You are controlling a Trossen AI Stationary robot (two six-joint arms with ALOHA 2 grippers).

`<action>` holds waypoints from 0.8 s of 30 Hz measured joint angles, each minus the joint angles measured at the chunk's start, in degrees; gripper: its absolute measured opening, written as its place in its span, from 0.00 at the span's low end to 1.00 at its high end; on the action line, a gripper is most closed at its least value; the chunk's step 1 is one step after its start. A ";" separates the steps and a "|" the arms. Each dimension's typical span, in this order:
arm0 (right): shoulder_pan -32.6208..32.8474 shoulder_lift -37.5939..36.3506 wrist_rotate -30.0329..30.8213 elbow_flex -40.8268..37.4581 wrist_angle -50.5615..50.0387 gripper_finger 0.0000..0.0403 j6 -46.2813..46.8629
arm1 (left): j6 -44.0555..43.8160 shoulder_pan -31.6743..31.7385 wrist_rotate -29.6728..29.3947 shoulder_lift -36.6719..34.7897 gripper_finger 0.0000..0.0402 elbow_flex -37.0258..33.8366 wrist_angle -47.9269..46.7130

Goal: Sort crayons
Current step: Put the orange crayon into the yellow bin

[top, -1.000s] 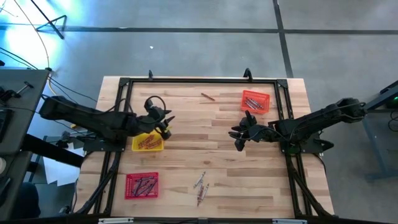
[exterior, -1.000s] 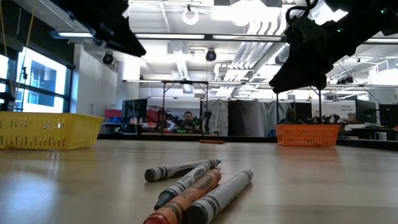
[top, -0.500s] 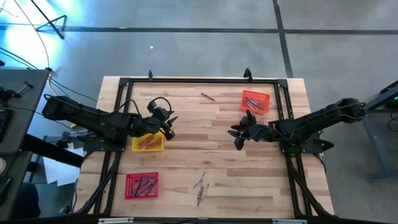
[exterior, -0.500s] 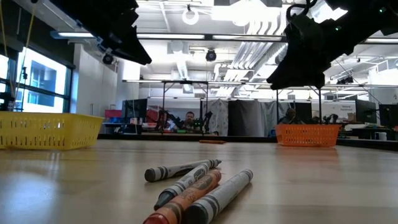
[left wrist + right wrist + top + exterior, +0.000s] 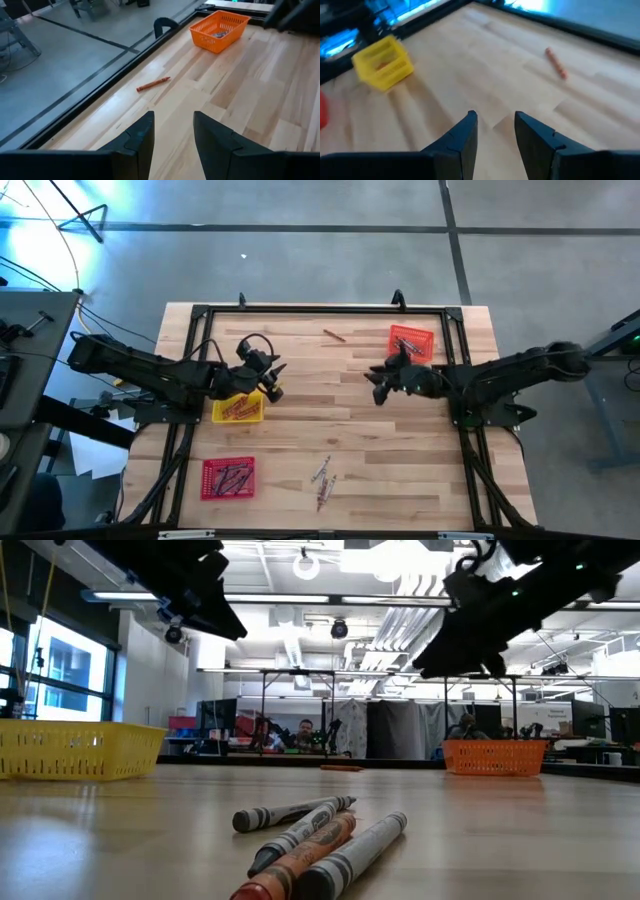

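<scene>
The right gripper (image 5: pixel 372 387) hangs above the bare middle of the table, near the orange tray (image 5: pixel 411 343), its fingers (image 5: pixel 465 135) parted with nothing between them. The left gripper (image 5: pixel 271 383) hovers just beside the yellow tray (image 5: pixel 238 410), likewise parted and empty, as its wrist view shows. Sorting looks mostly done: the orange tray, the yellow tray and the red tray (image 5: pixel 228 477) each already hold crayons. What is left is a single orange crayon (image 5: pixel 334 335) lying alone near the far edge, between the two arms' sides, and a small cluster of crayons (image 5: pixel 322 479) at the near edge, mostly grey with an orange one (image 5: pixel 296 868) among them, touching one another. Neither gripper is over any loose crayon yet, so a reach comes first.
</scene>
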 joint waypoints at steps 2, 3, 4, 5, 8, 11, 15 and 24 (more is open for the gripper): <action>-4.02 0.00 -1.82 -0.01 1.40 0.31 -1.72 | 0.29 0.28 0.00 0.00 0.30 0.00 0.02; -6.48 0.00 -3.79 0.00 1.77 0.31 -1.94 | 0.45 0.28 0.02 0.00 0.30 0.00 0.00; -9.07 0.00 -6.37 0.00 2.01 0.31 -1.98 | 0.46 0.30 0.01 0.00 0.30 0.00 0.00; -11.81 0.06 -9.28 0.01 2.14 0.31 -2.01 | 0.46 0.28 -0.01 0.00 0.30 0.00 0.00; -18.87 1.27 -15.62 -0.01 3.28 0.31 -3.32 | 0.48 0.28 0.04 0.00 0.30 0.00 0.00; -23.82 4.73 -19.28 1.04 5.07 0.31 -5.88 | 0.50 0.28 0.04 0.00 0.30 0.00 -0.07; -26.97 12.26 -23.29 7.31 4.85 0.31 -11.56 | 0.53 0.28 0.04 0.00 0.30 0.00 -0.18; -30.68 30.37 -24.65 31.09 -17.25 0.31 -24.19 | 0.55 0.28 0.09 0.00 0.30 0.00 -0.39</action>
